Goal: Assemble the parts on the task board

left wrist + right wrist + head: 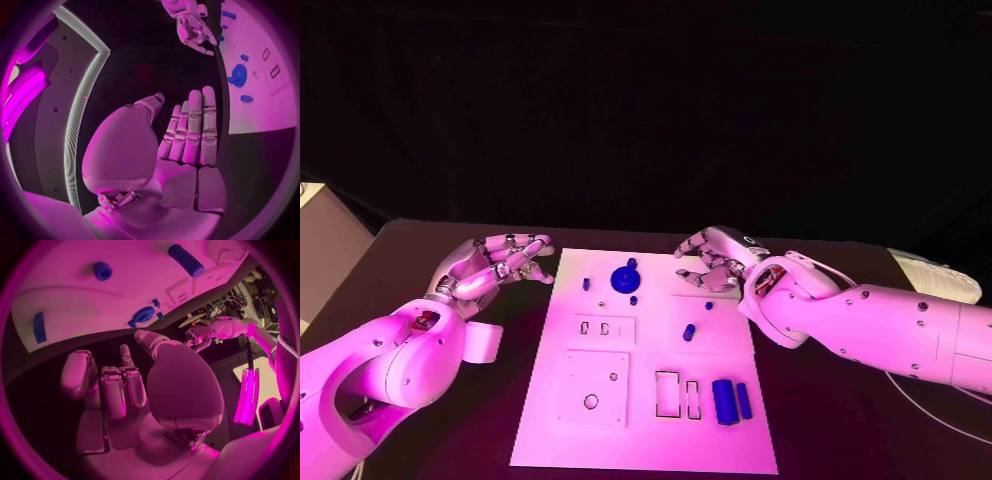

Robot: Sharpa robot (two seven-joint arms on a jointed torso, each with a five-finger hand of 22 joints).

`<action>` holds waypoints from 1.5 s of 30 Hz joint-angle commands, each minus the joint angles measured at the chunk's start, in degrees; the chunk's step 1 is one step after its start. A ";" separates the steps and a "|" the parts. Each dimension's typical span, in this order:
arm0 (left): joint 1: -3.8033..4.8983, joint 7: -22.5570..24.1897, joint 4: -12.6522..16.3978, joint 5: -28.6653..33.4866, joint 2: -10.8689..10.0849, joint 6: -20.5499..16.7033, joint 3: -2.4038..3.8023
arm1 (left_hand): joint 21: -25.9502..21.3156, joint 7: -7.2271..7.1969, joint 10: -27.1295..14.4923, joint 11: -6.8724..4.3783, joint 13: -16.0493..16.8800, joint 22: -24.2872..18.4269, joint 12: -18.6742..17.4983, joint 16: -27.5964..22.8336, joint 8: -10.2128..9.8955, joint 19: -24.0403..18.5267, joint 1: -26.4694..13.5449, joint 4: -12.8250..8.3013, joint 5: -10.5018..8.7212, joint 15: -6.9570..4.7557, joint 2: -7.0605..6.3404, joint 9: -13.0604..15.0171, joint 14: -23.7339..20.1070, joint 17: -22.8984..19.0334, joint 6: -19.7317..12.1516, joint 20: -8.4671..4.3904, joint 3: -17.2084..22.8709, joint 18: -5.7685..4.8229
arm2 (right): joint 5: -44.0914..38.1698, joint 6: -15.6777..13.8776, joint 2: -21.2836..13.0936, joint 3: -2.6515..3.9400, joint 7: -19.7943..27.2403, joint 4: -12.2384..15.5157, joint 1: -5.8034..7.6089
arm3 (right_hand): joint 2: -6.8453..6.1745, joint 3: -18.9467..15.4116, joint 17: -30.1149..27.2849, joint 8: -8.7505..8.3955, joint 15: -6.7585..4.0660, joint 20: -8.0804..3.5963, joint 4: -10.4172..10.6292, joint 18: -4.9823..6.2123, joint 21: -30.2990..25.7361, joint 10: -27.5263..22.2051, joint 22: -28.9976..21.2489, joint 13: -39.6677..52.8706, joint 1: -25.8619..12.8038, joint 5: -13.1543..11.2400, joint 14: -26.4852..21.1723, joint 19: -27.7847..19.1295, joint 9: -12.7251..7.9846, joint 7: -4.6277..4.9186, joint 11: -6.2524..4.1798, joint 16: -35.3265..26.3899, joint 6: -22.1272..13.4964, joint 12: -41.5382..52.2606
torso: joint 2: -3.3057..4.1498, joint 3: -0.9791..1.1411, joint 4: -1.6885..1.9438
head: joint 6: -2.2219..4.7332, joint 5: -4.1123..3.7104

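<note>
The white task board (pixel 646 420) lies in the middle of the table. A round blue part (pixel 626 277) sits near its far edge, with small blue parts (pixel 633 299) beside it. A blue peg (pixel 688 332) lies mid-board, and two blue cylinders (pixel 724 401) lie near the front right. My left hand (pixel 502 262) hovers off the board's far left corner, fingers straight (pixel 190 130), holding nothing. My right hand (pixel 715 258) hangs over the board's far right edge with loosely bent fingers (pixel 119 385) and holds nothing. The round part (pixel 238 75) (pixel 142 316) lies between the two hands.
The board has several rectangular slots (pixel 679 393) and a raised square plate (pixel 596 388) near its front. Black table surface (pixel 459 420) surrounds the board. A pale box (pixel 322 250) stands at the far left edge, and a white cable (pixel 927 415) runs at the right.
</note>
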 commanded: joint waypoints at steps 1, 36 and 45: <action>-0.16 0.40 -0.05 0.21 0.15 0.86 0.04 | 0.30 -0.03 -0.44 0.06 0.02 0.05 0.31 0.18 0.15 -0.47 0.24 -0.15 -0.10 0.06 0.32 0.07 -0.46 -0.07 -0.52 -0.01 -0.33 0.22 | 6.95 1.49 -1.49 0.11 7.08 -1.18 0.40 | -0.59 -0.64 10.94 -0.30 0.14 0.07 -0.37 0.48 -2.54 1.44 -2.33 10.19 0.20 -0.42 4.88 -1.48 -0.22 0.30 0.27 -0.79 -0.74 -1.54 | -0.07 0.07 -0.11 | 0.08 -0.83; -0.43 0.31 -0.86 -0.04 0.51 1.04 0.04 | 0.37 -0.05 -0.43 0.05 0.03 0.09 0.37 0.22 0.19 -0.55 0.42 -0.21 -0.10 0.06 0.32 0.10 -0.53 -0.12 -0.53 0.00 -0.37 0.22 | 8.38 11.44 -5.26 -0.34 12.27 -9.60 -0.88 | 4.47 -28.46 13.42 -0.34 1.11 0.99 7.93 0.35 -3.88 0.79 -1.16 9.73 11.89 3.07 5.55 -0.78 -2.03 1.39 1.35 0.06 -5.64 -1.90 | -0.01 0.01 0.00 | -0.90 -1.72; -0.45 0.28 -1.01 -0.08 0.62 1.05 0.04 | 0.37 -0.05 -0.43 0.05 0.03 0.09 0.37 0.22 0.19 -0.55 0.42 -0.21 -0.10 0.06 0.32 0.10 -0.53 -0.12 -0.53 0.00 -0.37 0.22 | 8.07 10.73 -4.26 -0.45 11.44 -11.12 -1.59 | 5.40 -28.03 13.76 0.04 0.92 0.84 7.83 0.13 -2.74 1.33 -0.04 10.22 12.54 3.10 5.64 -0.14 -1.91 1.15 1.12 0.21 -4.75 -1.34 | 0.01 0.07 -0.10 | -1.08 -1.67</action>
